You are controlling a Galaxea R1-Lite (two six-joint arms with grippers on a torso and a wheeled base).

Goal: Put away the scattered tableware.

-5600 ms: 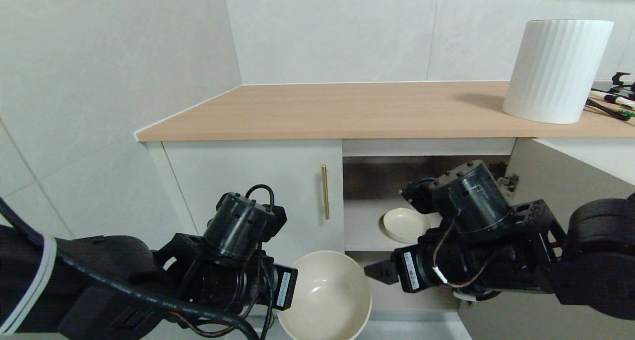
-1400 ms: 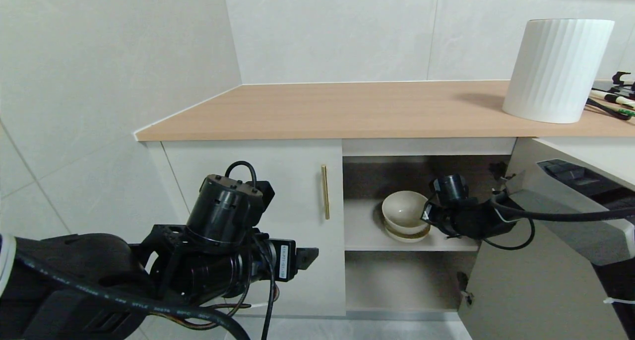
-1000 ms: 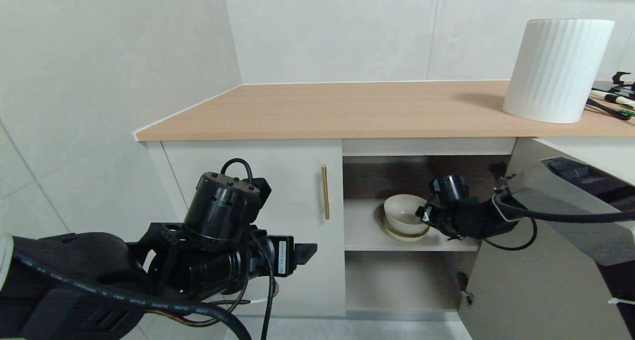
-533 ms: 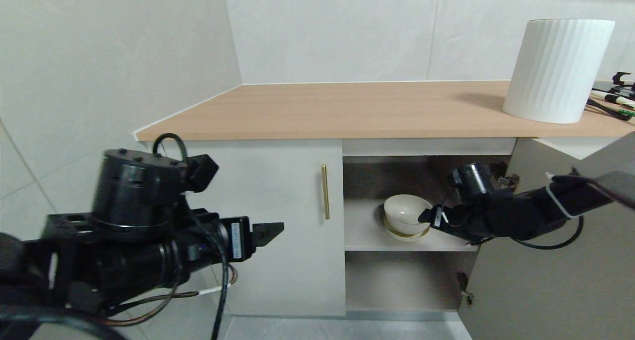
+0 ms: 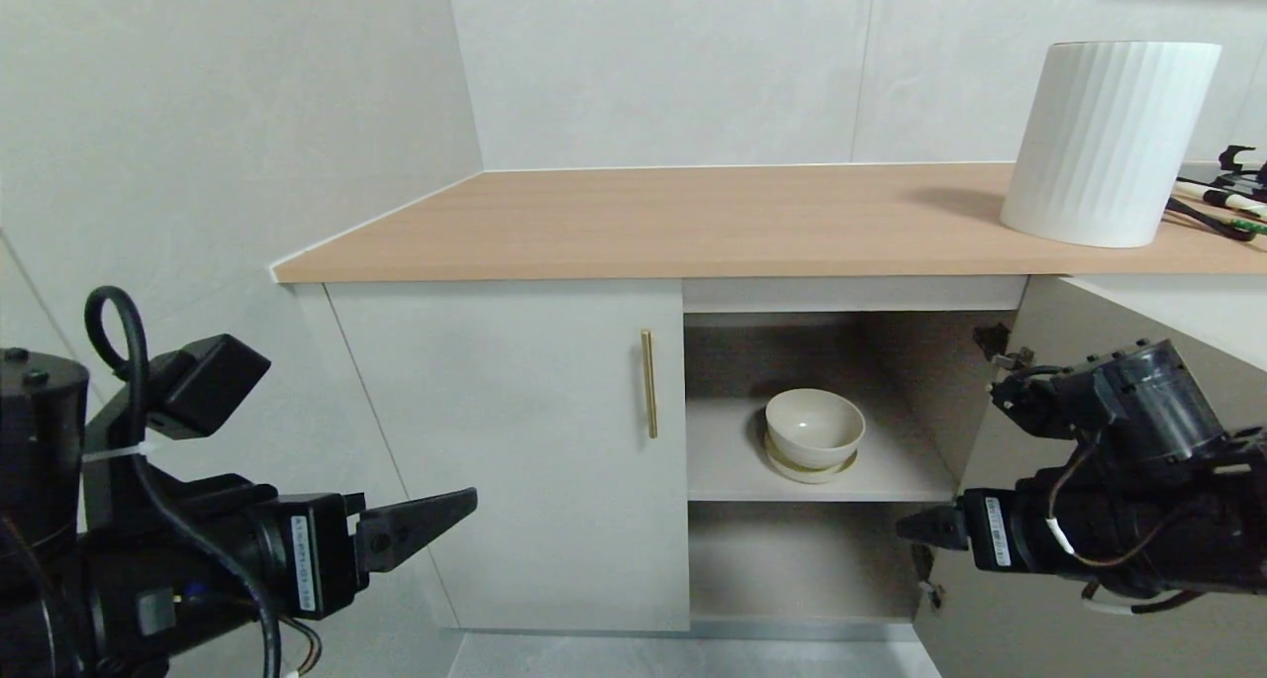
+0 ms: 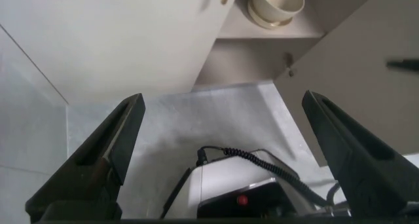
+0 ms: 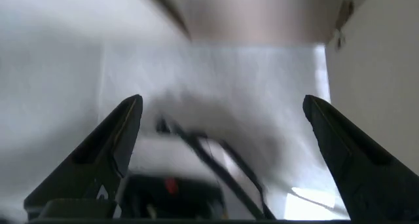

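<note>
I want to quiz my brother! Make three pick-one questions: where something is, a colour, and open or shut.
1. Where is the bowl? A) in a sink B) on a plate on the cupboard shelf C) on a chair
2. What colour is the door handle? A) red B) blue C) gold
3. The left gripper's jaws are: A) wide open B) shut on the bowl C) shut on a spoon
Answers: B, it sits on the plate on the shelf; C, the handle is gold; A, the jaws stand far apart.
</note>
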